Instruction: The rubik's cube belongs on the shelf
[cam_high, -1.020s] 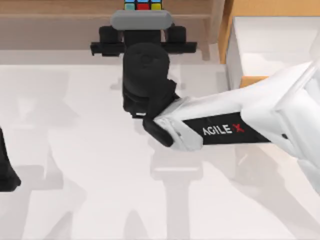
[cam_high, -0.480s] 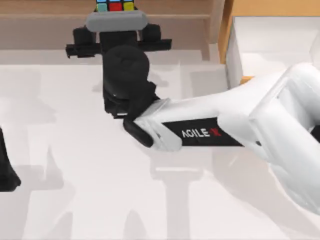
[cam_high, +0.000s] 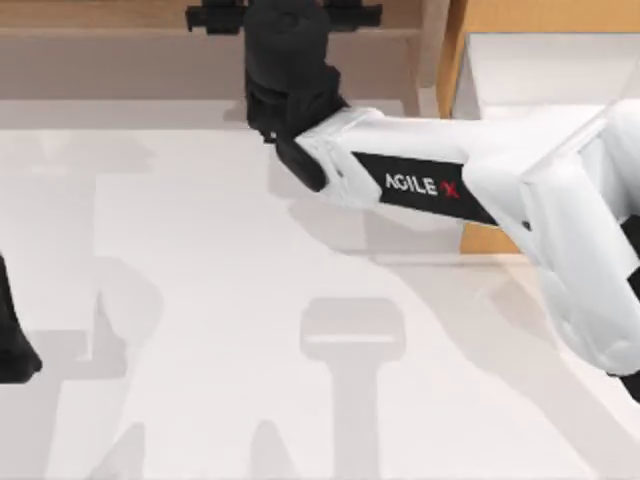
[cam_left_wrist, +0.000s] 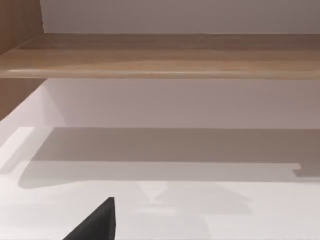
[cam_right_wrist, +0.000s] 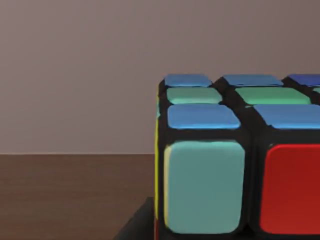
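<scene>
White table (cam_high: 200, 350) open throughout; right arm (cam_high: 420, 185) across the shelf (cam_high: 120, 50) front

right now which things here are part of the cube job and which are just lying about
Part of the job:
- rubik's cube, close in the right wrist view
- shelf, light-brown, along the table's far edge
- right tool, reaching over the shelf

Just lying about:
- orange-wood cabinet at the table's right
- left arm, parked at the left edge
</scene>
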